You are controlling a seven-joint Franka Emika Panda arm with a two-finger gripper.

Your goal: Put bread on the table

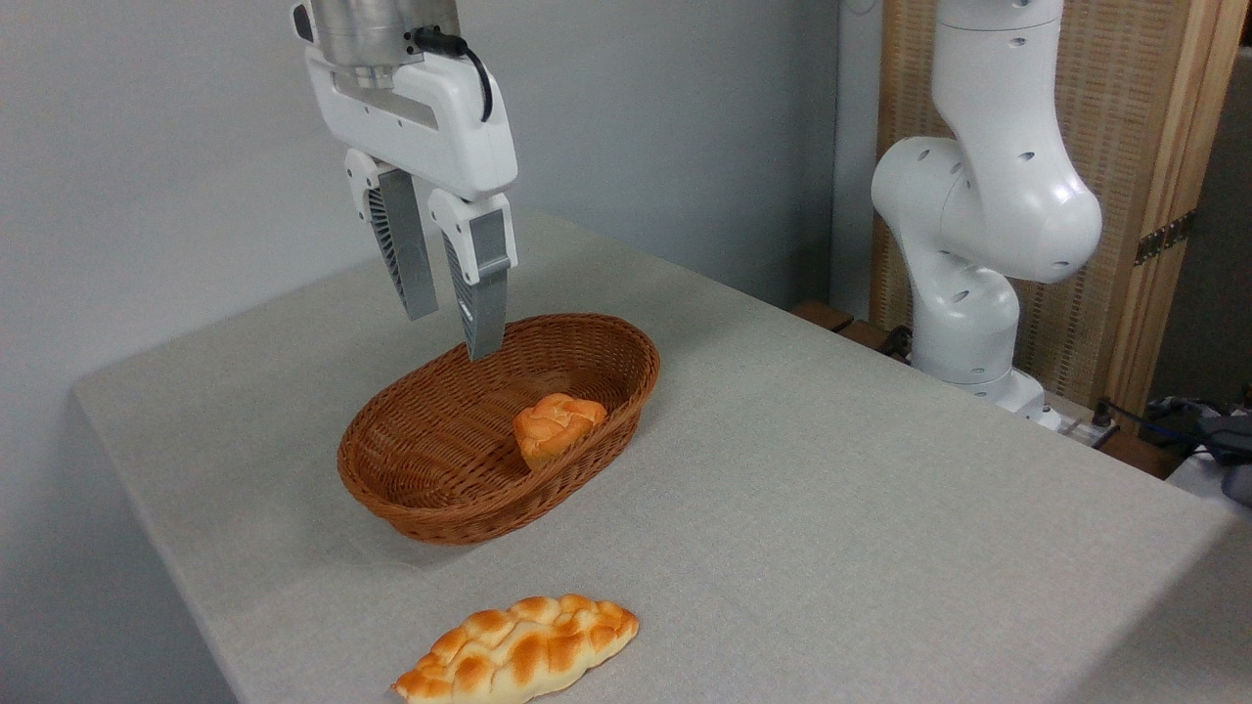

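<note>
Bread [516, 651], long braided golden loaf, lies on grey cloth table [880, 508], near of brown oval wicker basket [411, 489] holding small orange bun [556, 424]. Gripper [453, 335] above basket, fully open, empty.

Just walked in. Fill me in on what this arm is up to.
The gripper hangs open and empty above the wicker basket. The braided bread lies on the grey table in front of the basket, so that job looks done. A small orange bun sits inside the basket.
</note>
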